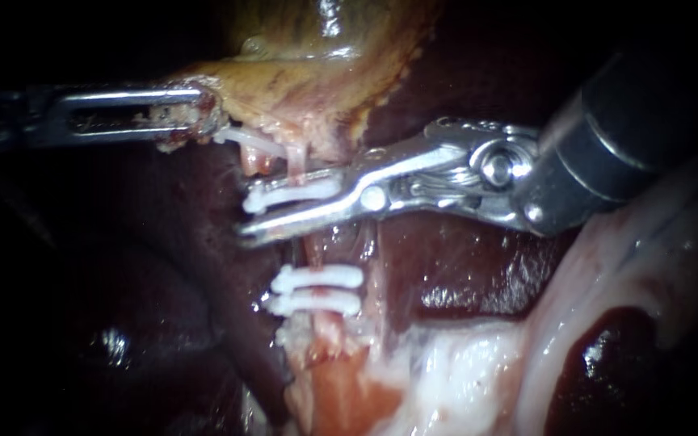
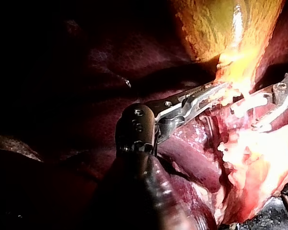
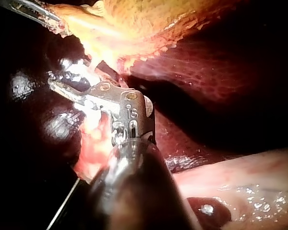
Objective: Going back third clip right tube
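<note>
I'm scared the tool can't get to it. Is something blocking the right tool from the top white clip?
Nothing visible does. The top clip, on the tube, lies right between the right instrument's open jaws.

Everything is carried by the dark red liver [image 1: 462, 266]. The yellowish gallbladder [image 1: 309, 73] is laid against its upper edge. A thin tube [image 1: 313, 252] with three white clips [image 1: 321, 278] is stretched over its middle, and pale tissue [image 1: 462, 371] is spread along its lower edge.
</note>
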Controlling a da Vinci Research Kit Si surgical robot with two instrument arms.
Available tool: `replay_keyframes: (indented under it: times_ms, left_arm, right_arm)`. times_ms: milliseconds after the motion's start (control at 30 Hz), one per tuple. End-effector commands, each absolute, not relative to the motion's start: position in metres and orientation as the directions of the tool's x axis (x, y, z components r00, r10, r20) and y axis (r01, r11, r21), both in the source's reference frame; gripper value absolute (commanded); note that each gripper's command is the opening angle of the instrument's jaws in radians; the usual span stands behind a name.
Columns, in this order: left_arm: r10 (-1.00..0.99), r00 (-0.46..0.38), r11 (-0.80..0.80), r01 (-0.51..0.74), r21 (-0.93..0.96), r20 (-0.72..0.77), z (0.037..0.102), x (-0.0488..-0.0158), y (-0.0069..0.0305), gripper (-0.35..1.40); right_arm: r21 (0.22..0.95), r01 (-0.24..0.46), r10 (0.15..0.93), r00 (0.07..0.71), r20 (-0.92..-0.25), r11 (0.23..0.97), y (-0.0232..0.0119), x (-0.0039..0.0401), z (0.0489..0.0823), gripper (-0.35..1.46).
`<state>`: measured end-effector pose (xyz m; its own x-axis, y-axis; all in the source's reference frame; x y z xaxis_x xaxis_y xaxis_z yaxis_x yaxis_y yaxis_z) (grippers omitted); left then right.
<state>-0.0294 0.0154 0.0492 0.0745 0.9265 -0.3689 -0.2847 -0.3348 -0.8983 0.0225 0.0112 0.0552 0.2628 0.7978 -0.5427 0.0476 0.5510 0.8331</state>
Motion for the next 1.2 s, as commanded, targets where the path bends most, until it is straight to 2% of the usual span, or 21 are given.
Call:
replay_keyframes:
  times_ms: [33,200,333,633,900,1200]
  left_arm:
    - [0.926,0.075,-0.335,-0.284,-0.898,-0.369,0.0492,-0.0294,0.0153,-0.35]
    - [0.926,0.075,-0.335,-0.285,-0.898,-0.37,0.0491,-0.0295,0.0152,-0.35]
    - [0.926,0.075,-0.336,-0.285,-0.898,-0.37,0.049,-0.0296,0.0152,-0.35]
    - [0.926,0.075,-0.336,-0.285,-0.898,-0.37,0.049,-0.0295,0.0151,-0.35]
    - [0.926,0.074,-0.336,-0.284,-0.898,-0.37,0.049,-0.0294,0.015,-0.35]
    - [0.926,0.074,-0.336,-0.284,-0.898,-0.37,0.049,-0.0293,0.015,-0.35]
  right_arm:
    - [0.82,0.031,0.789,0.252,-0.56,0.572,0.0112,0.0224,0.0556,0.5]
    - [0.763,-0.048,0.753,0.212,-0.623,0.645,0.0107,0.0219,0.0571,0.5]
    - [0.734,-0.054,0.726,0.211,-0.654,0.677,0.0097,0.0216,0.058,0.5]
    - [0.633,-0.013,0.618,0.237,-0.75,0.774,0.0085,0.0201,0.0581,0.49]
    - [0.515,0.03,0.492,0.252,-0.834,0.857,0.0079,0.0153,0.0565,0.5]
    - [0.433,0.054,0.407,0.255,-0.877,0.9,0.006,0.0096,0.0539,0.5]
